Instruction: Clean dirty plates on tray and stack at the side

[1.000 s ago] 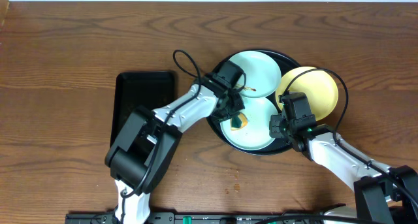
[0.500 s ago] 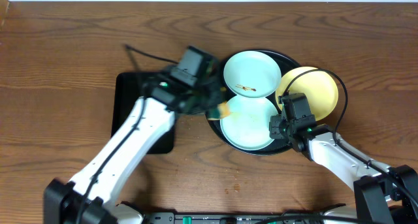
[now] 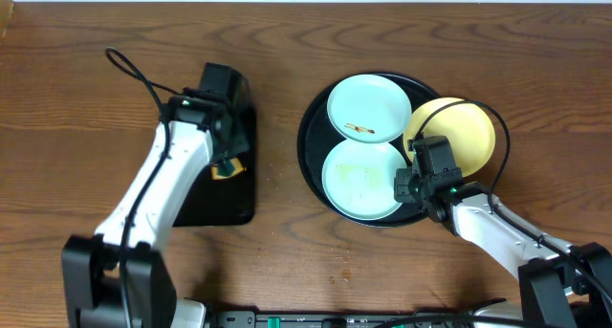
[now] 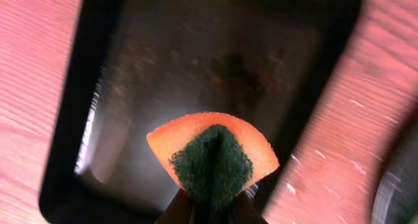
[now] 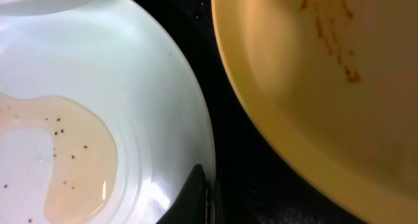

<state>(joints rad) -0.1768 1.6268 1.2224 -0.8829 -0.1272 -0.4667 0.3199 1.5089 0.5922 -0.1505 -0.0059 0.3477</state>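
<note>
The round black tray [image 3: 312, 146] holds three plates. A far pale blue plate [image 3: 369, 103] carries a brown scrap. On the near pale blue plate [image 3: 361, 180] [image 5: 98, 87] lies a brownish film with dark specks. The yellow plate [image 3: 457, 137] [image 5: 326, 100], streaked with brown, leans over the tray's right rim. My right gripper [image 3: 407, 185] [image 5: 206, 191] is shut on the near plate's right rim. My left gripper [image 3: 226, 162] [image 4: 210, 208] hovers over the small rectangular tray, shut on an orange-and-green sponge [image 3: 228, 170] [image 4: 212, 155].
A rectangular black tray [image 3: 206, 204] [image 4: 196, 61] lies left of the round one on the brown wooden table [image 3: 277, 251]. A few crumbs dot the wood between the trays. The left arm's cable loops toward the far left.
My left arm has swung left from the near plate to above the rectangular tray, carrying the sponge with it. The right gripper has stayed on the near plate's rim.
</note>
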